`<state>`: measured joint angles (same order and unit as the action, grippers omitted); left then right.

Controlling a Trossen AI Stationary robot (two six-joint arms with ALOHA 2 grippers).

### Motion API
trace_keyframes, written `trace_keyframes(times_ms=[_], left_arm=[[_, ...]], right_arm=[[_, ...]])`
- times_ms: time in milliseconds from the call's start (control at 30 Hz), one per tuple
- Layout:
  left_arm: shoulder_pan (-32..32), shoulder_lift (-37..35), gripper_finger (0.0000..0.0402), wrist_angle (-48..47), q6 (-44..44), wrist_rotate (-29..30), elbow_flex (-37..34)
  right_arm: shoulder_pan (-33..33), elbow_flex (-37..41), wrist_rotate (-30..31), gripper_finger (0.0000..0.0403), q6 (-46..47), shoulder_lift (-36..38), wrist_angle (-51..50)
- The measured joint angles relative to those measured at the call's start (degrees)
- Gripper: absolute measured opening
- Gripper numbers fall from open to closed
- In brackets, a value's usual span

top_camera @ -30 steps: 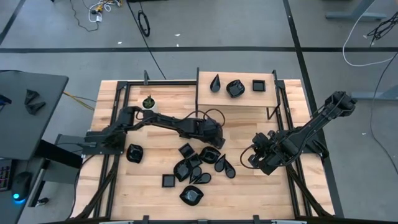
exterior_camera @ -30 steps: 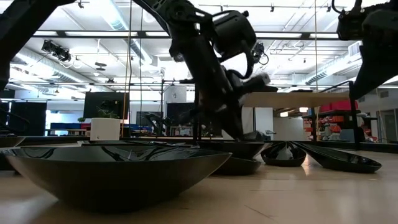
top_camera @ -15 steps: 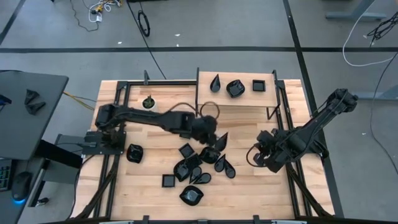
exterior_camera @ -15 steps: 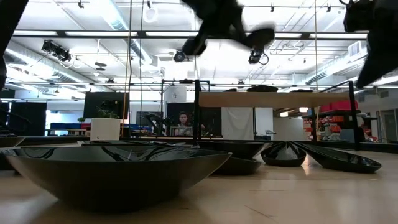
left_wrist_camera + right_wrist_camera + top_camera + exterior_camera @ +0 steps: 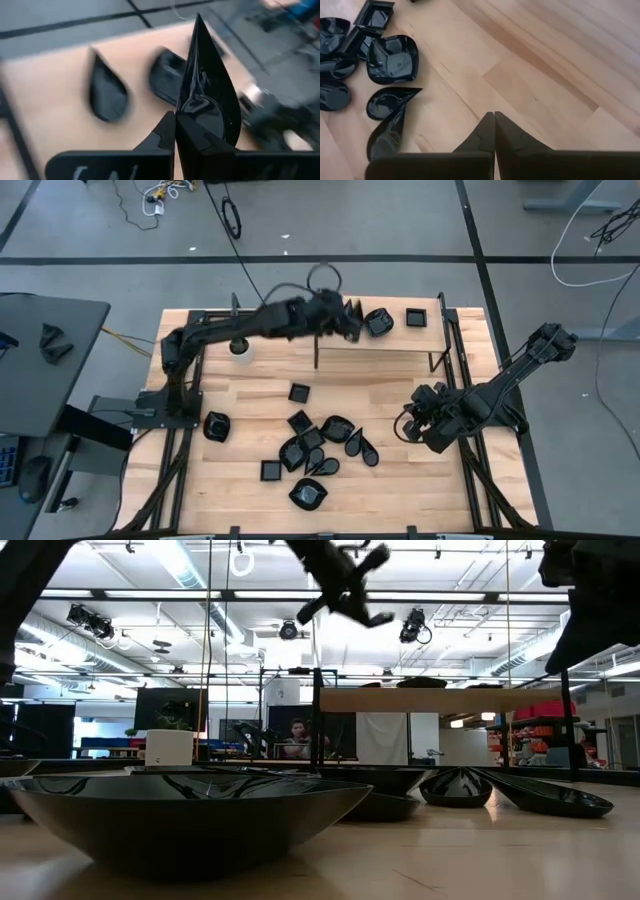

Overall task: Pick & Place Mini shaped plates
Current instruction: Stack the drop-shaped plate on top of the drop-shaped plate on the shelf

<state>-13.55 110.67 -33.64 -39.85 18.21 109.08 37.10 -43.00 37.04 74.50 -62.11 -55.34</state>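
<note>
No writing is legible. The left gripper [image 5: 175, 131] pinches a teardrop plate [image 5: 205, 95] above the raised shelf [image 5: 385, 340]; other plates [image 5: 320, 442] litter the wooden table [image 5: 400, 490]. The right gripper [image 5: 494, 125] hangs closed, empty, over bare wood.

blurred shelf plates [image 5: 107, 92], perhaps teardrop, foreground dish [image 5: 190, 815] cropped

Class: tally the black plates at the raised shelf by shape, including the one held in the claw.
Teardrop plates: 2, the shelf teardrop and the held teardrop in the left claw
Rounded plate: 1
Square plate: 1
Total: 4
</note>
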Motion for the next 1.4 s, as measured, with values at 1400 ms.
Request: trace_keyframes(times_ms=[1400], left_arm=[[-6.86,8.33,0.0059,-0.64,3.1,2.61,-0.02]], right_arm=[[-1.42,0.0,0.0,0.0002,-0.17,0.02,3.55]])
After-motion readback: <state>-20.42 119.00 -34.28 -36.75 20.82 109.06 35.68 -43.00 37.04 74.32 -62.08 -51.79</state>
